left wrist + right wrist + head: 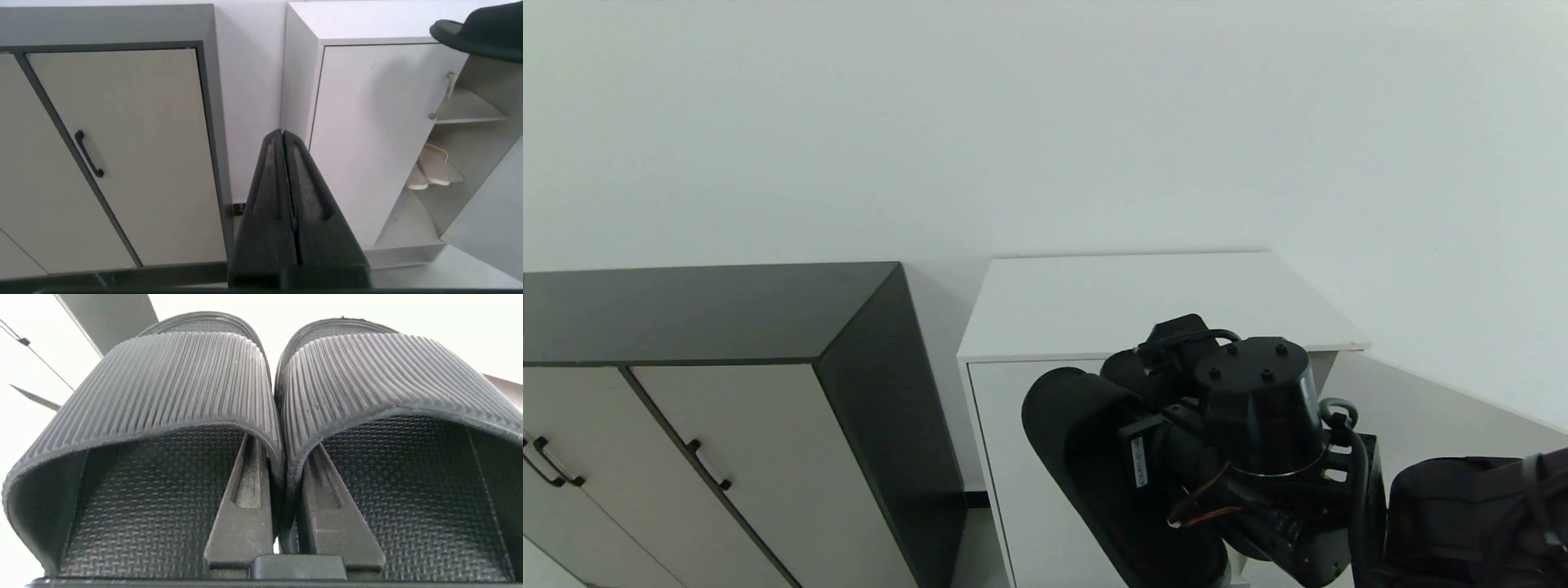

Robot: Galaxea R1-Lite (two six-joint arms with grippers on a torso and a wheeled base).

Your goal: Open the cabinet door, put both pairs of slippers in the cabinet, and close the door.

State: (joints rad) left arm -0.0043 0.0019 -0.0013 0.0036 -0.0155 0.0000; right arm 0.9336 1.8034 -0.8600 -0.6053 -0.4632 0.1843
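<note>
Black ribbed rubber fills the right wrist view: a pair of black moulded slide slippers (196,400) is clenched in the right end effector (282,510). Its fingers (241,498) reach one into each shoe and pinch the two adjoining side walls together. The pair hangs in the air before the upper front of the white cabinet (1127,302). The cabinet's door (368,139) stands open on a pale pair of slippers (433,167) lying on a lower shelf.

The shoes look light, springy and grippy rather than slick. Pinched at the inner walls alone, they may sag or twist, so a level carry seems wise.

The left end effector (283,204) is clenched on nothing, facing the gap between the white cabinet and a dark-topped cabinet with beige doors (727,327).

From the head, the arm masks the opening. The heels are cut off, and the free shelf shows only partly.
</note>
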